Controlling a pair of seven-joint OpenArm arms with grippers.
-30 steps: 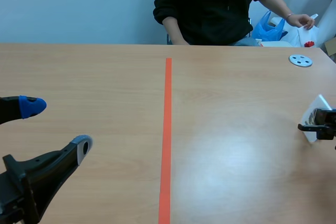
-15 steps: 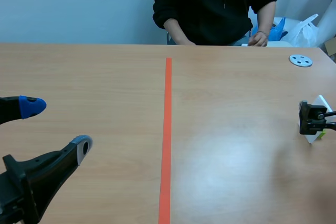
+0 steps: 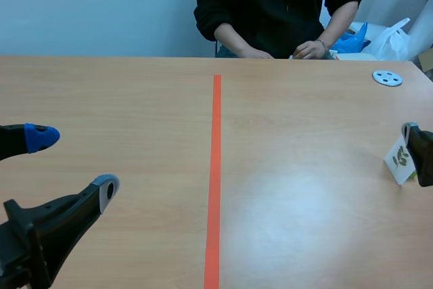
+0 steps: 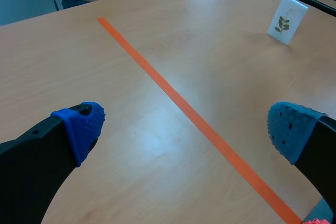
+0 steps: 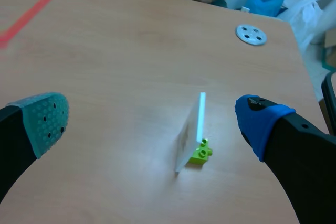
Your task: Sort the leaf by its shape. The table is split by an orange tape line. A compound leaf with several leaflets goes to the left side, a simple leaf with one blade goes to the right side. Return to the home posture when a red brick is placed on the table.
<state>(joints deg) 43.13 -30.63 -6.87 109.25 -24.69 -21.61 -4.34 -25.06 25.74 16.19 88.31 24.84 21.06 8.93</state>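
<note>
Standing edge-on just ahead of my right gripper, the leaf card sits in its green brick, right of the orange tape line. Sprig looks compound: bound left. Right fingers spread, empty; left gripper likewise. I pinch the card's flat faces low and squarely, since it probably tips easily.

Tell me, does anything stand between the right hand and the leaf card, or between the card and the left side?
Nothing visible does. The leaf card stands just ahead of the open right hand. Toward the left side lie only bare table and the tape line; the grey disc sits off the path.
</note>
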